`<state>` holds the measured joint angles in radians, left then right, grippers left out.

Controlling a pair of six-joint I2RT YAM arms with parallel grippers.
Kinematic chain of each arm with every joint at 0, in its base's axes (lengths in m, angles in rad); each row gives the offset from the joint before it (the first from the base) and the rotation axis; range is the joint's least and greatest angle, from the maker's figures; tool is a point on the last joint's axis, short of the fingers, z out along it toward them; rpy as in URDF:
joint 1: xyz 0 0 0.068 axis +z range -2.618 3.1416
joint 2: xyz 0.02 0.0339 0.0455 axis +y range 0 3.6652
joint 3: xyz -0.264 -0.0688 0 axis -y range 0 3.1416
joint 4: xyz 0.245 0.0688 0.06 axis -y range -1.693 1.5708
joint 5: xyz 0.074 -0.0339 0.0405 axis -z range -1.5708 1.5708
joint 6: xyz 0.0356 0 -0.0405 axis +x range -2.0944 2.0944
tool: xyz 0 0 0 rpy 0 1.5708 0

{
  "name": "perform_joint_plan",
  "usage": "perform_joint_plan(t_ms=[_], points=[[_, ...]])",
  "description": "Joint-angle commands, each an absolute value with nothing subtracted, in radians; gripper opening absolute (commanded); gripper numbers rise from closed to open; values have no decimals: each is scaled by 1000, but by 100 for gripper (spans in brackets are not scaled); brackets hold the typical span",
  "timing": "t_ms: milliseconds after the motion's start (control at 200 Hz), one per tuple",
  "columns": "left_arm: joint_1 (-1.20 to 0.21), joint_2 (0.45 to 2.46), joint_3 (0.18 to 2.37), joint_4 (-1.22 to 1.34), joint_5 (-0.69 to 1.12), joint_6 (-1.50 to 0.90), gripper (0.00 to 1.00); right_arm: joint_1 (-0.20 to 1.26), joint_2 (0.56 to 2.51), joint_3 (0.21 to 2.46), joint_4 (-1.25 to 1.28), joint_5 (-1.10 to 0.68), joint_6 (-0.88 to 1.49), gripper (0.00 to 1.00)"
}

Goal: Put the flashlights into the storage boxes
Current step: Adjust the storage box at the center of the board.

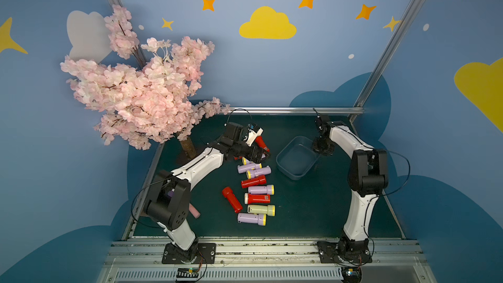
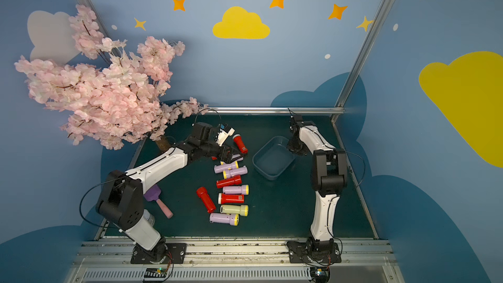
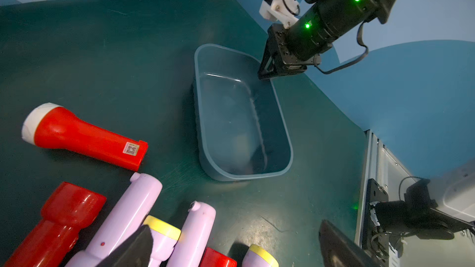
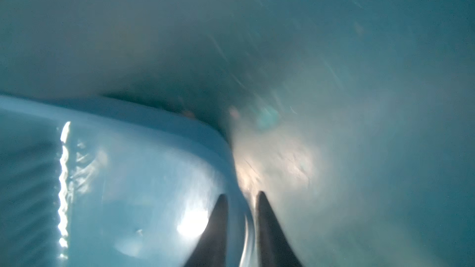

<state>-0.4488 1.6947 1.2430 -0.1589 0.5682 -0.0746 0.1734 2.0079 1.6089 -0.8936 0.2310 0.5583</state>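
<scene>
The storage box [image 1: 298, 160] sits empty at about two o'clock from the middle of the bench [image 1: 313, 208]. The right pincer [image 4: 241, 194] stands on the box's two o'clock corner with one finger inside the wall and one outside. It seems clamped on the rim, though the right wrist view is too smeared to be certain.

The flashlights [image 1: 257, 199] lie in a tight column down the twelve-to-six line. Most touch their neighbours. One red flashlight [image 1: 232, 200] lies apart at the column's nine o'clock side, and another red one [image 1: 261, 144] lies at the twelve o'clock end. The left pincer [image 3: 235, 226] hangs released and spread wide over that far end, holding nothing.

The box is thin, glossy blue-grey plastic with rounded corners and a narrow lip. Held by one corner, it could flex, tilt or slide out of the fingers, and a pull could skate it across the smooth green bench.

The flashlights are hard, slick cylinders with wider heads, in red, lilac with yellow rings, and one cream-yellow [image 1: 261, 210]. They will probably roll. If the pincer closes on one packed among others, it could push its neighbours aside or catch two at once, and a grip on the flared head could squirt it loose.

The box looks little longer than a flashlight, so one dropped crosswise would bridge the rim. The two arms could also collide above it.
</scene>
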Motion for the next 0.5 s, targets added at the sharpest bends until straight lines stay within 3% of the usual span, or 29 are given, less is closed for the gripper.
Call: perform_joint_plan(t_ms=[0,275,496], points=[[-461,1717,1284,-149,612,-69,99,215,1909,1547,-888,290,556,45],[-497,1737,1296,-175,616,-118,99,256,1843,1576,-858,314,403,52],[-601,1751,1302,-186,560,-167,99,226,2030,1713,-805,311,295,52]])
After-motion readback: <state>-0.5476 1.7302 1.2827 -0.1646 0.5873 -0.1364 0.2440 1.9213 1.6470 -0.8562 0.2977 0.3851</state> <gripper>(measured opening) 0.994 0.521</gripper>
